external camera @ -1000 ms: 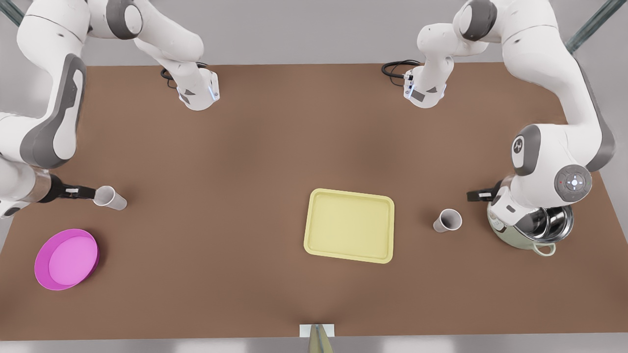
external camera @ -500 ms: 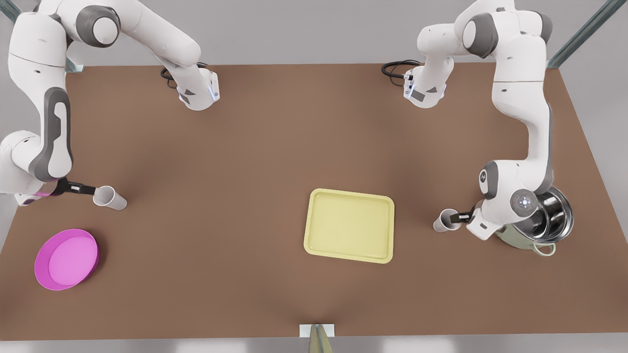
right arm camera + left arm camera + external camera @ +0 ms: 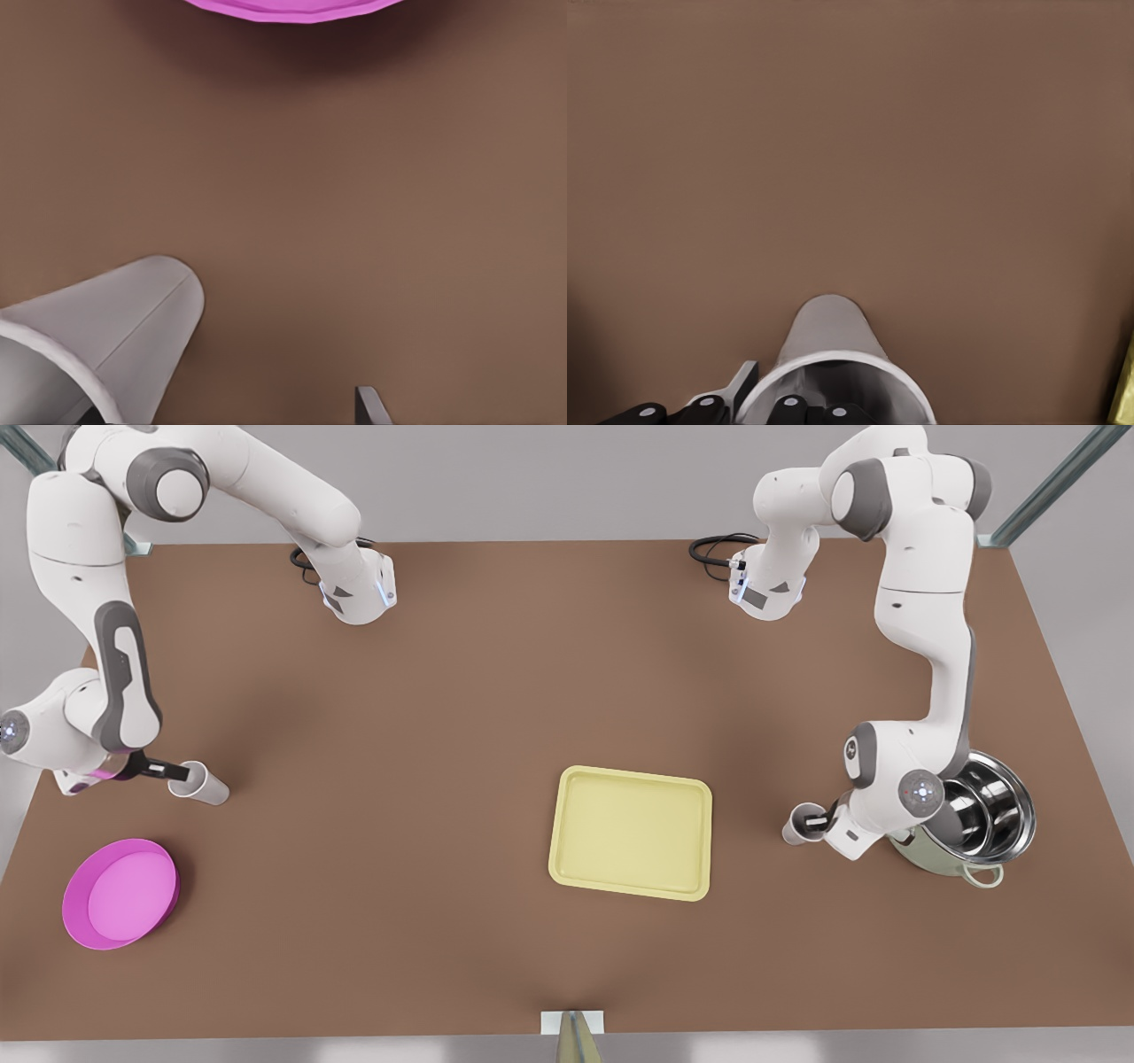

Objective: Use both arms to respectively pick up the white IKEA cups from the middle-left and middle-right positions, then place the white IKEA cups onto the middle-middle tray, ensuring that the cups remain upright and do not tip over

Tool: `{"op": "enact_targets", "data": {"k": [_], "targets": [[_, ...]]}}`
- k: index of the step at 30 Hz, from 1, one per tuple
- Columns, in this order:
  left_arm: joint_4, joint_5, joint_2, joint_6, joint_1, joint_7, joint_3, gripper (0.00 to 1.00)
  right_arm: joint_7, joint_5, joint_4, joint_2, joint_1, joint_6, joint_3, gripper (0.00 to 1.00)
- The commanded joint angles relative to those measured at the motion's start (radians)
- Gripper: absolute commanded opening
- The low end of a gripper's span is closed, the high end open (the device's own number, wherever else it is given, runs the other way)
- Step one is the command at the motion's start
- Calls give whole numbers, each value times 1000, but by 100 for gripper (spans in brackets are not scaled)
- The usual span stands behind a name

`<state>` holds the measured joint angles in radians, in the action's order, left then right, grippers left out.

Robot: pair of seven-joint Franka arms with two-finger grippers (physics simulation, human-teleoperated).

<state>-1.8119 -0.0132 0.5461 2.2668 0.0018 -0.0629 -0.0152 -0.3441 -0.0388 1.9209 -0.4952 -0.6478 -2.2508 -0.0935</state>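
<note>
- Bench (image 3: 461,691): a brown surface that carries every item below; the tray serves as the landmark.
- Tray (image 3: 631,833): pale yellow, rectangular, with rounded corners and a low rim. It lies flat with nothing on it. A sliver of its edge appears in the left wrist view (image 3: 1126,394).
- First white cup (image 3: 800,825): stands on the bench, mouth up, near the tray on the front view's right. It lies between the tray and the steel pot (image 3: 983,824). The left wrist view looks down its wall toward the base (image 3: 831,341).
- Left gripper (image 3: 828,821): at the rim of this cup, on the side away from the tray. Its black body overlaps the cup's mouth in the left wrist view. How far it is open cannot be told, nor whether it grips the cup.
- Second white cup (image 3: 202,784): stands on the bench, mouth up, well apart from the tray on the front view's left. The right wrist view shows its tapered wall (image 3: 115,328).
- Right gripper (image 3: 173,769): low at this cup's rim, on the side away from the tray. It is spread open and holds nothing; one fingertip (image 3: 368,405) stands clear of the cup wall.
- Magenta dish (image 3: 120,893): round, on the bench, farther from the tray than the second cup. Its rim also shows in the right wrist view (image 3: 283,9).
</note>
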Motion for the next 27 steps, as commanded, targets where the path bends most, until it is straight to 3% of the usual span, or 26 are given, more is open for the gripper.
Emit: {"op": "enact_targets", "data": {"k": [1,2,3,5,7,9,14,19,22,23,24,25,27], "targets": [[2,-7,-1,10,-11,20,0,28,-61,2,0,-6,2,-27,0,100],[3,-7,0,7,-29,20,0,21,-59,2,0,-8,3,-27,-2,100],[8,-7,0,-13,-25,24,-3,21,-56,2,4,-11,5,-27,-3,93],[167,-5,0,-203,-36,21,-11,21,-56,0,4,-11,5,-24,-8,53],[350,-7,2,-395,-118,-150,-43,21,-58,0,3,-5,16,-13,-9,35],[419,-5,74,-385,-187,-423,-144,21,-59,0,-2,14,33,5,-9,21],[378,-48,152,-196,-252,-626,-190,21,-82,-1,-31,18,39,51,-46,21],[345,-34,198,-81,-227,-626,-190,21,-58,0,-98,70,62,183,-354,21],[307,-33,198,-26,-217,-624,-190,21,181,-13,-269,-25,344,108,-350,21],[306,-33,198,-26,-217,-623,-190,27,283,-13,-280,-45,402,44,-350,21],[306,-33,199,-24,-217,-623,-190,56,399,-16,-299,-78,464,-6,-348,21],[301,-27,198,-24,-214,-623,-190,100,520,-16,-368,-126,543,-16,-345,21],[283,-27,183,-27,-204,-623,-195,100,732,-85,-502,-215,684,-16,-341,21]]}}
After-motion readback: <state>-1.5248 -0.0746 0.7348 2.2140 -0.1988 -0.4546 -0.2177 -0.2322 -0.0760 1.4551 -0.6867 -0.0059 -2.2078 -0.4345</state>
